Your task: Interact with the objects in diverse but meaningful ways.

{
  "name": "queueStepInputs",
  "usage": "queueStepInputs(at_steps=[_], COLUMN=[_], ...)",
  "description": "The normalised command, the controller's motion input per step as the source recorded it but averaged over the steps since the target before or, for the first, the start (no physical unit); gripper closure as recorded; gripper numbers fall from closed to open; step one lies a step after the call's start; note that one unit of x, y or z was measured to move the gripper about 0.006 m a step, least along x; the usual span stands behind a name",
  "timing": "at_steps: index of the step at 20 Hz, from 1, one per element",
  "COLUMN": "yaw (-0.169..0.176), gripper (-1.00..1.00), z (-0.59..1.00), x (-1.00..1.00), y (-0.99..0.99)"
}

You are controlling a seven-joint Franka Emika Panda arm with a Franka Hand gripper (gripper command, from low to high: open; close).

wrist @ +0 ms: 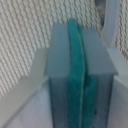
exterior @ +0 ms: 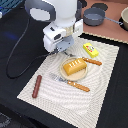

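My gripper [exterior: 63,50] is low over the far part of the striped placemat [exterior: 60,97], at the exterior view's left of the tan plate. In the wrist view the gripper [wrist: 74,35] is shut, its teal pads [wrist: 79,85] pressed together with nothing seen between them. The orange-yellow scored bread loaf [exterior: 74,66] lies on the tan plate [exterior: 84,74]. The yellow block with red marks [exterior: 90,49] lies beyond the plate. The dark brown sausage [exterior: 37,86] lies near the mat's left edge. The red tomato is not in view.
An orange-handled fork [exterior: 71,83] lies in front of the plate and an orange-handled knife [exterior: 92,61] behind it. A grey pot stands on the tan board at the back right. A black cable [exterior: 17,50] hangs at the left. The woven mat [wrist: 25,30] shows under the fingers.
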Motion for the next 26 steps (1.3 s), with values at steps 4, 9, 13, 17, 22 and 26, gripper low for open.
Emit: queueStepInputs(at_steps=[4, 9, 13, 17, 22, 26], yaw=[0.000, -0.005, -0.006, -0.037, -0.139, -0.185], gripper=[-1.00, -1.00, -1.00, -1.00, -1.00, -1.00], z=[0.25, 0.34, 0.47, 0.39, 0.48, 0.29], x=[-0.04, -0.02, -0.07, -0.19, -0.25, -0.32], y=[0.04, 0.09, 0.25, 0.37, 0.34, 0.18])
